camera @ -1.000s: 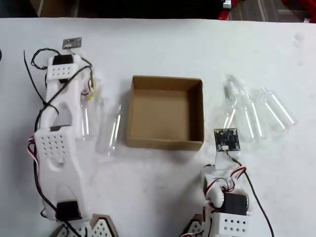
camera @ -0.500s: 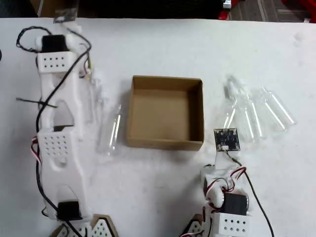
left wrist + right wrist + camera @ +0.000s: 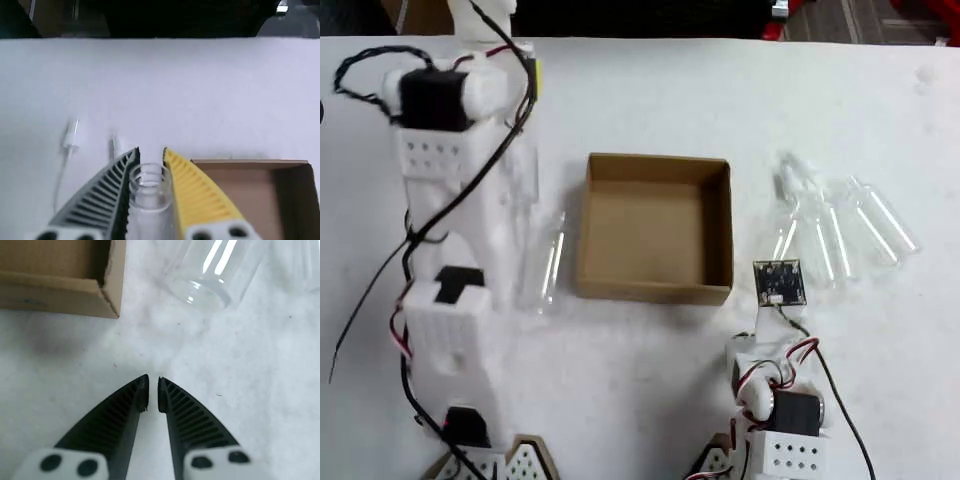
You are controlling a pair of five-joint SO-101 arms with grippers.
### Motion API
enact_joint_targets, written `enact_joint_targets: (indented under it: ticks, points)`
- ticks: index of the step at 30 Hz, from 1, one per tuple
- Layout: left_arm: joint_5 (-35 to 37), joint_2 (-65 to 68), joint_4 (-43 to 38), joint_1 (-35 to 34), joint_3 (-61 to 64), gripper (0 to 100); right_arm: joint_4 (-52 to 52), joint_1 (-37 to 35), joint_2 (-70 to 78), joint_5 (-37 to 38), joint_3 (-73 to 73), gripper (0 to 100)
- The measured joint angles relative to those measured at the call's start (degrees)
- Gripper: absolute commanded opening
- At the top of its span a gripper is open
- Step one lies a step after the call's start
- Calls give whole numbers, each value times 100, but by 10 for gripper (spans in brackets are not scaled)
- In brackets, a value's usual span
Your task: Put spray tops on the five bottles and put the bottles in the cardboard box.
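My left gripper [image 3: 151, 152] is shut on the neck of a clear bottle [image 3: 149, 192], held up off the table to the left of the cardboard box [image 3: 658, 228]; the bottle's open mouth has no top on it. A white spray top [image 3: 70, 140] with its thin tube lies on the table beyond the fingertips, and a second one [image 3: 114, 145] peeks out beside the grey finger. Another clear bottle [image 3: 542, 262] lies just left of the box. Several bottles [image 3: 835, 235] lie to the box's right. My right gripper [image 3: 152, 392] is shut and holds nothing, low over the table by the box corner [image 3: 107, 295] and a bottle's base [image 3: 210, 280].
The left arm [image 3: 445, 250] stands tall along the table's left side, with black cables looping off it. The right arm's base [image 3: 782, 420] sits at the near edge. The far table edge lies just beyond the left gripper.
The left arm has risen and swung toward the far edge, lifting a bottle off the table. The right arm, the box and the other bottles have not moved.
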Motion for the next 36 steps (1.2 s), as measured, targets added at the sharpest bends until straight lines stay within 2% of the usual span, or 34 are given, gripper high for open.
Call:
enact_joint_targets:
  ticks: [3,6,11,15,19,22,30,33,36]
  points:
    - [0,-554,35,114,97,21,0,0,0,0,0,16]
    - [0,-1292,35,299,747,21,0,0,0,0,0,16]
    - [0,-2989,18,809,2778,22,0,0,0,0,0,16]
    - [0,-4246,-791,958,4536,22,0,0,0,0,0,16]
    - [0,-5143,-2277,941,6470,22,0,0,0,0,0,16]
    - [26,-5767,-3684,949,8035,22,0,0,0,0,0,16]
    - [730,-6541,-8668,1240,12114,22,0,0,0,0,0,16]
    - [738,-6409,-10251,1477,12949,22,0,0,0,0,0,16]
    - [316,-5864,-11305,1732,13152,22,0,0,0,0,0,16]
